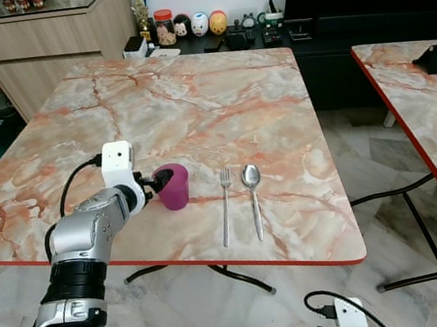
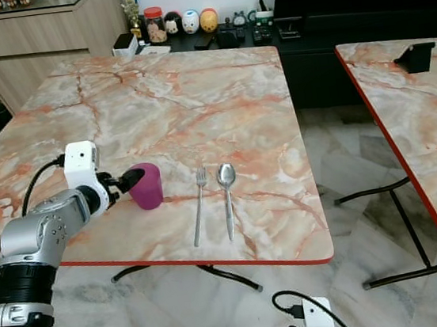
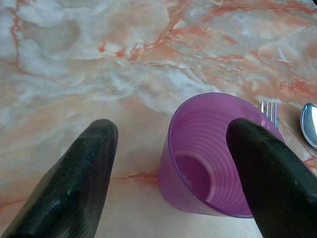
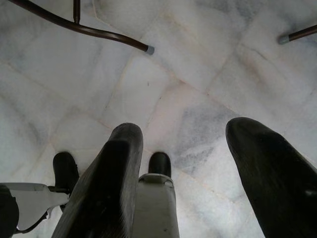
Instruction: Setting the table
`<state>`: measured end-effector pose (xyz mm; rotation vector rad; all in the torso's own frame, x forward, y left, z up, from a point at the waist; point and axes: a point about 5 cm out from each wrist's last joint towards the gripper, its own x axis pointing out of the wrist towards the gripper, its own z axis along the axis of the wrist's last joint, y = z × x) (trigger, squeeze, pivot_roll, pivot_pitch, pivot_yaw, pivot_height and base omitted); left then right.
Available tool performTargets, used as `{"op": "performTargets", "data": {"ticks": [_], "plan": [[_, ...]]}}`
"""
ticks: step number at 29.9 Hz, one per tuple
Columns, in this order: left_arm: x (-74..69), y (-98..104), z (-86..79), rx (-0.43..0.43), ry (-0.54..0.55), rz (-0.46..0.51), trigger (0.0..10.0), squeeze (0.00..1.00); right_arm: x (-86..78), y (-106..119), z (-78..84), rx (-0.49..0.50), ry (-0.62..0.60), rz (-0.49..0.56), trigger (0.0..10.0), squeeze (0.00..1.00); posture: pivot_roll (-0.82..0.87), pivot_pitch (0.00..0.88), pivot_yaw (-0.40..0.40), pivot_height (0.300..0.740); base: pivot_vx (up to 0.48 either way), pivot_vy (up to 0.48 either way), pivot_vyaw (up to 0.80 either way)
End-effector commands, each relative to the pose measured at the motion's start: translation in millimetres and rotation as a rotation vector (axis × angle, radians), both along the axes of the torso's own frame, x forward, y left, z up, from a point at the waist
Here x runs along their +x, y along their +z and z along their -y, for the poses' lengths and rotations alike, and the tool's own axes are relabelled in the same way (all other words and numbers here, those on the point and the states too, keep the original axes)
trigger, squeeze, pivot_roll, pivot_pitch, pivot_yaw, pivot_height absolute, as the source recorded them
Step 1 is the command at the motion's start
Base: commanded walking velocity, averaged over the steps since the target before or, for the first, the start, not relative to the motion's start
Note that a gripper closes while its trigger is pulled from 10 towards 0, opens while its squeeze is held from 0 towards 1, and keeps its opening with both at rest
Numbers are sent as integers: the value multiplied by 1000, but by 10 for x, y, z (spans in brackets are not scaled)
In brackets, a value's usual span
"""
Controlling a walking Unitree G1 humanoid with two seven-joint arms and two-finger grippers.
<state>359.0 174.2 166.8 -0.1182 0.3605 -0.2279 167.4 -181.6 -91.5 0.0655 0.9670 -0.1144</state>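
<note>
A square table (image 1: 195,102) topped in pink-veined marble pattern with a red edge carries 3 things near its front edge: an upright purple plastic cup (image 1: 173,186), a silver metal fork (image 1: 225,204) just beside it, and a silver metal spoon (image 1: 253,195) parallel to the fork.

The left arm (image 1: 84,236) is a silver metal shell over a black ribbed joint, with a white boxy wrist module (a black cable loops into it) and long matte-black fingers (image 3: 74,183).
</note>
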Motion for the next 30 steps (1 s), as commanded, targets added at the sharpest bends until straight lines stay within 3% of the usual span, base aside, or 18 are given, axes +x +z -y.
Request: {"op": "performTargets", "data": {"ticks": [1, 9, 11, 12, 13, 14, 15, 19, 20, 21, 22, 23, 24, 30], "plan": [[-12, -27, -1, 29, 0, -21, 10000, 0, -36, -16, -1, 0, -4, -14, 10000, 0, 49, 8, 2, 740, 0, 0, 0], [-18, -51, -5, 39, 4, -33, 10000, 0, -37, -17, -2, 1, -2, -15, 10000, 0, 49, 8, 2, 740, 0, 0, 0], [-20, -57, -6, 41, 3, -34, 9412, 0, -37, -17, -2, 1, -2, -15, 10000, 0, 49, 8, 2, 740, 0, 0, 0], [-20, -58, -9, 42, 3, -36, 7843, 0, -35, -16, -2, 1, -1, -15, 10000, 0, 50, 9, 1, 740, 0, 0, 0], [-21, -60, -9, 42, 3, -37, 7216, 0, -36, -17, -2, 1, -1, -15, 10000, 0, 50, 8, 1, 740, 0, 0, 0], [-23, -63, -9, 42, 3, -38, 5137, 0, -36, -17, -2, 1, -1, -15, 10000, 0, 50, 8, 1, 740, 0, 0, 0], [-24, -65, -9, 42, 3, -39, 4667, 0, -37, -17, -1, 1, -1, -15, 10000, 0, 50, 8, 1, 740, 0, 0, 0], [-26, -66, -8, 43, -1, -42, 4706, 0, -38, -18, -2, 1, -2, -15, 10000, 0, 50, 10, 1, 740, 0, 0, 0], [-26, -67, -9, 44, -1, -42, 3725, 0, -38, -18, -2, 1, -2, -15, 10000, 0, 50, 9, 1, 740, 0, 0, 0], [-26, -67, -9, 44, -1, -43, 3725, 0, -38, -18, -2, 1, -2, -15, 10000, 0, 50, 9, 1, 740, 0, 0, 0], [-26, -66, -9, 44, -1, -42, 1961, 0, -37, -18, -3, 1, -2, -15, 10000, 0, 50, 9, 1, 740, 0, 0, 0], [-26, -66, -9, 44, -1, -42, 1961, 0, -37, -18, -3, 1, -2, -15, 10000, 0, 50, 9, 1, 740, 0, 0, 0], [-27, -66, -9, 44, -1, -42, 1137, 0, -37, -17, -3, 1, -1, -15, 10000, 0, 50, 9, 1, 740, 0, 0, 0], [-28, -66, -9, 46, 0, -42, 1216, 0, -37, -17, -3, 1, -1, -15, 10000, 0, 50, 9, 1, 740, 0, 0, 0]]}}
